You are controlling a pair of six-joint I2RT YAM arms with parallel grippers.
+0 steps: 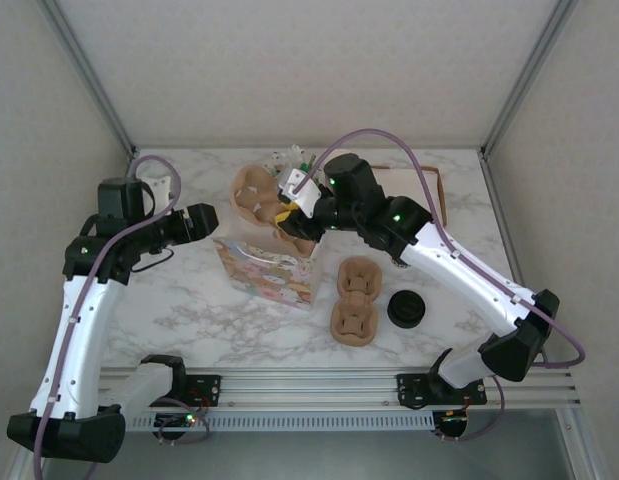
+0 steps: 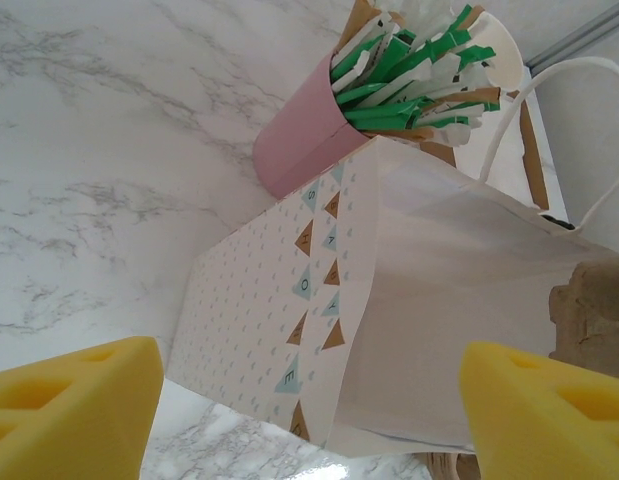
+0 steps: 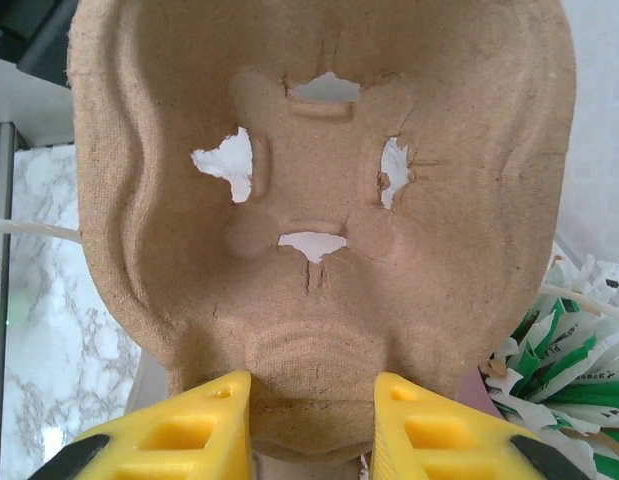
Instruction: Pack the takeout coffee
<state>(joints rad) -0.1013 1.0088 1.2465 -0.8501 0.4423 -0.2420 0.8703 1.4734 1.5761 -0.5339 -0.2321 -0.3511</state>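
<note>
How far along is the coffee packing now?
Done: nothing looks packed; the coffee cup stands on the table, apart from the bag. In hand: the right gripper holds a cardboard tray near the bag; the left gripper is open beside it. Left: tray into bag.

Brown moulded-pulp cup carrier [image 3: 319, 200] fills most of the frame, its four-slot face toward the camera. The right gripper [image 3: 311, 420] has its yellow fingers clamped on the lower edge. Green-and-white paper sachets [image 3: 559, 370] bottom right, white marble tabletop [image 3: 49, 300] at left.
</note>
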